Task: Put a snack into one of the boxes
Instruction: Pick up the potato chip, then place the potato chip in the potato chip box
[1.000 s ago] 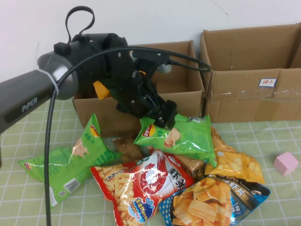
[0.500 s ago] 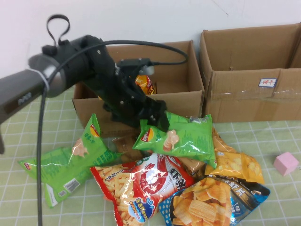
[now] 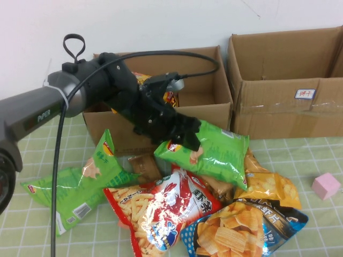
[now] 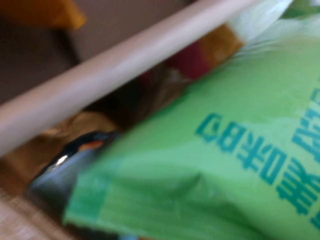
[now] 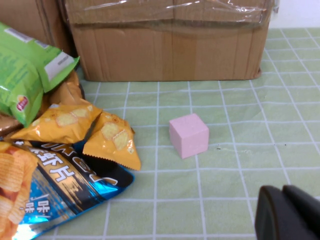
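Reaching across the left cardboard box (image 3: 206, 115), the left gripper (image 3: 185, 138) is clamped on a green chip bag (image 3: 214, 152), which lies just in front of the box's front wall on the snack pile (image 3: 177, 206), not yet inside. Judged from this, the pick is done; lifting over the rim and releasing remain. A second box (image 3: 284, 85) stands to the right. The right gripper (image 5: 287, 215), fingers together, hovers over the mat near a pink cube (image 5: 188, 135).

White wall (image 3: 161, 21) behind; green checked tablecloth (image 3: 321, 225) below
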